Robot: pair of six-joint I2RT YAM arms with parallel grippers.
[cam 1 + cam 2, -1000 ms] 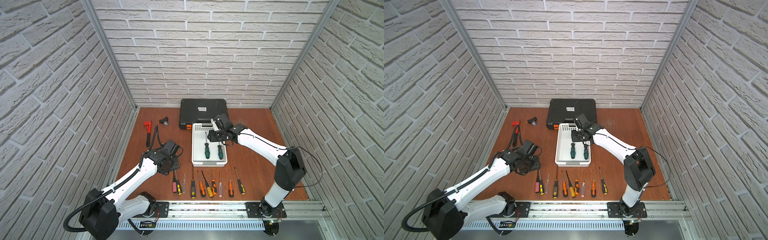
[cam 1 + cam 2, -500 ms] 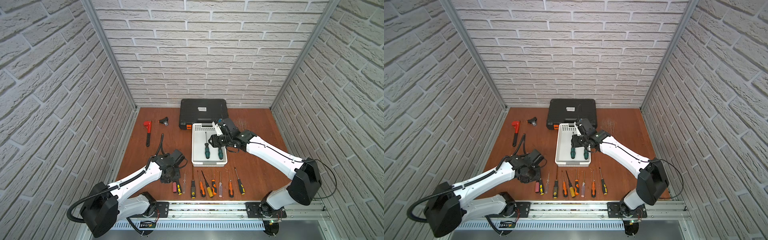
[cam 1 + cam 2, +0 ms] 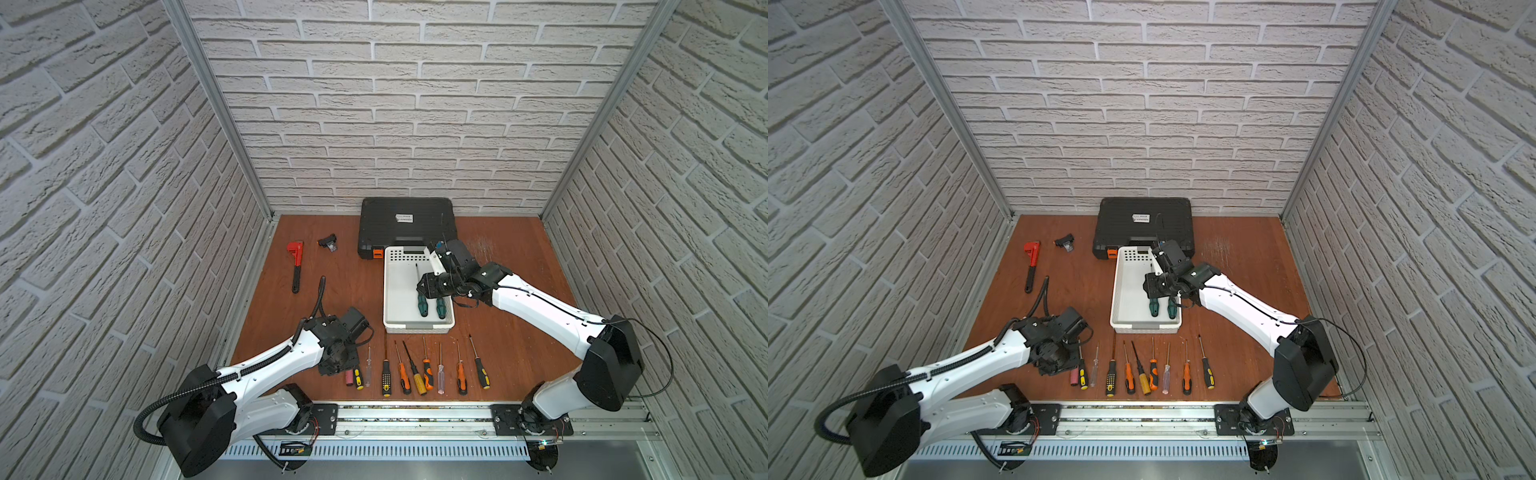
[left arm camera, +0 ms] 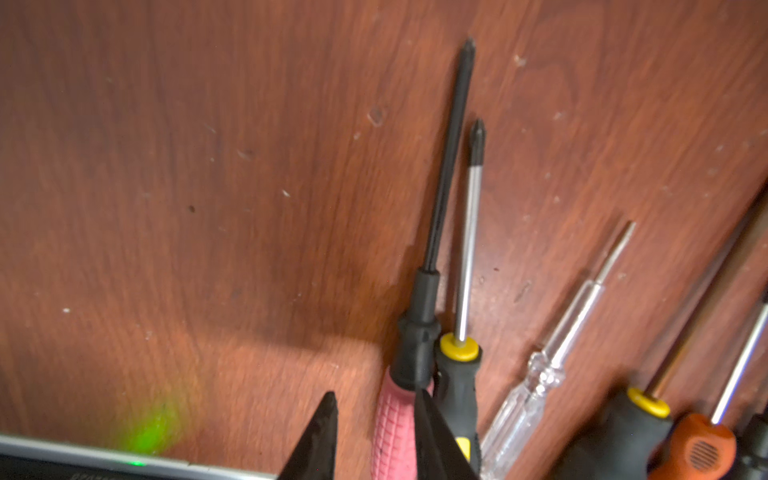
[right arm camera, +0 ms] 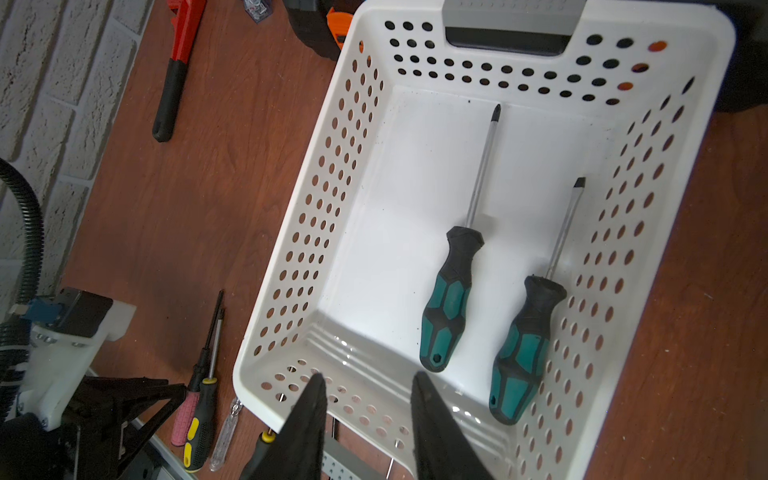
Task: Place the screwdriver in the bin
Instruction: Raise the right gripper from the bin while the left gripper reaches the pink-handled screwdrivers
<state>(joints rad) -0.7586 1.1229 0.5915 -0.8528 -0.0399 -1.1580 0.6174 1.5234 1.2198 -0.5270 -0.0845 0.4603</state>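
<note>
- The screwdriver (image 4: 395, 419) had a pink ribbed handle, a black collar and a black shaft. It lay on the counter (image 3: 332, 282) at the left end of a row of screwdrivers (image 3: 428, 370), outside the bin (image 5: 307, 232).
- The left tool (image 4: 374, 397) straddled the pink handle with its jaws parted and a gap on one side.
- The right tool (image 5: 368, 376) hung released above the white perforated bin, which held two green-handled screwdrivers (image 5: 446, 307).
- The black case (image 3: 407, 232) bore a white label (image 3: 404, 217), too small to read.
- The counter was red-brown wood, and the walls (image 3: 415, 124) were white brick.
</note>
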